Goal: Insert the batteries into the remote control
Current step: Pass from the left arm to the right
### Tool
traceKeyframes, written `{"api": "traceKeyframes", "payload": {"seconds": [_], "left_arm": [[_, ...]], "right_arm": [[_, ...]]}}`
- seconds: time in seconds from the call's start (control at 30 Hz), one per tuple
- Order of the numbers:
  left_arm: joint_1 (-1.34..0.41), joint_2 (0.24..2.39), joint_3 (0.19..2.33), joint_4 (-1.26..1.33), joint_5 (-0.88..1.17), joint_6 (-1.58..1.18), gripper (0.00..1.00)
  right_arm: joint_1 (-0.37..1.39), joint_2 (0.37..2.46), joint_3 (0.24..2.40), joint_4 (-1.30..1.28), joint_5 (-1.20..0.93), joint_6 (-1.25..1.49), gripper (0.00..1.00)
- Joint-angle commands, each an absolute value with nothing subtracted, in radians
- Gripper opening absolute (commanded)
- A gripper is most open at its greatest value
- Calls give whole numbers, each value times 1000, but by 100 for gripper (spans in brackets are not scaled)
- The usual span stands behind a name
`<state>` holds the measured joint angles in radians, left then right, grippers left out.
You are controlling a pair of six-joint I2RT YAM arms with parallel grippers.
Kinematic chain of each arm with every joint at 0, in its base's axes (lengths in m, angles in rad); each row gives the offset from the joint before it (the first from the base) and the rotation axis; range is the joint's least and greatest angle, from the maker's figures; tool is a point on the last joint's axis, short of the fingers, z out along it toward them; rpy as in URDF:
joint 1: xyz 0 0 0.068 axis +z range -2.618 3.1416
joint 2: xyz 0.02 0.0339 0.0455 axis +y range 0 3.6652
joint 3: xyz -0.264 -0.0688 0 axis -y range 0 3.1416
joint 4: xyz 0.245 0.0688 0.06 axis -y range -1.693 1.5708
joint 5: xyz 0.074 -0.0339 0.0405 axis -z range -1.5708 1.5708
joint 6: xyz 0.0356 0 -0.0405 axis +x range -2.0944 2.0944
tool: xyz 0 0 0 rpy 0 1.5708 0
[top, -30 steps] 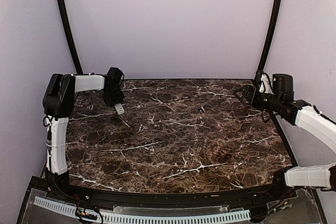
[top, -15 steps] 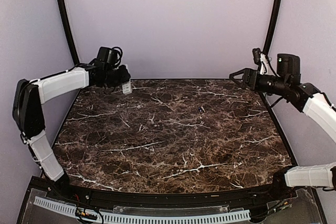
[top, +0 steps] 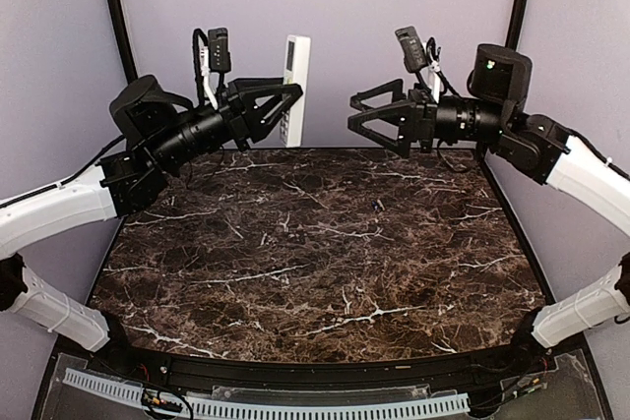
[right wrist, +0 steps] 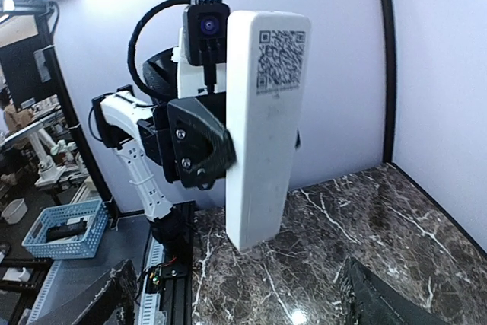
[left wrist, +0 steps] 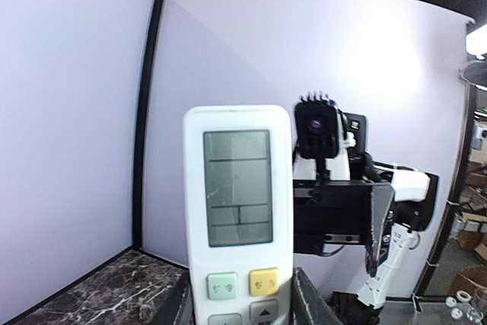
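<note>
Two arms have risen off the tabletop [top: 295, 282] within the last second. On the left, my left end effector [top: 287, 115] now pinches the remote control [top: 296, 61] by its lower part, upright in mid-air, display toward its own wrist. Further right, the right end effector [top: 354, 113] has swung in to face the remote's back, jaws spread and empty. One dark speck [top: 375, 205], probably a battery, lies on the marble below. I judge loading hasn't begun.
</note>
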<state>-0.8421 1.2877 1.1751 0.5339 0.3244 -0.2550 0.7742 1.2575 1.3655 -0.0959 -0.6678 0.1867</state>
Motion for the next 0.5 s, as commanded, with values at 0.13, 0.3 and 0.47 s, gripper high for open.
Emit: {"api": "traceKeyframes", "payload": {"seconds": [0.13, 0.3, 0.47], "left_arm": [[-964, 1310, 1160, 726, 497, -171, 0], [-994, 1342, 1168, 752, 524, -211, 0], [-1013, 1367, 1174, 794, 509, -234, 0]], "right_arm": [[900, 1339, 1412, 83, -762, 139, 82], [907, 1328, 1364, 142, -763, 159, 59], [923, 1319, 1337, 160, -777, 161, 57]]}}
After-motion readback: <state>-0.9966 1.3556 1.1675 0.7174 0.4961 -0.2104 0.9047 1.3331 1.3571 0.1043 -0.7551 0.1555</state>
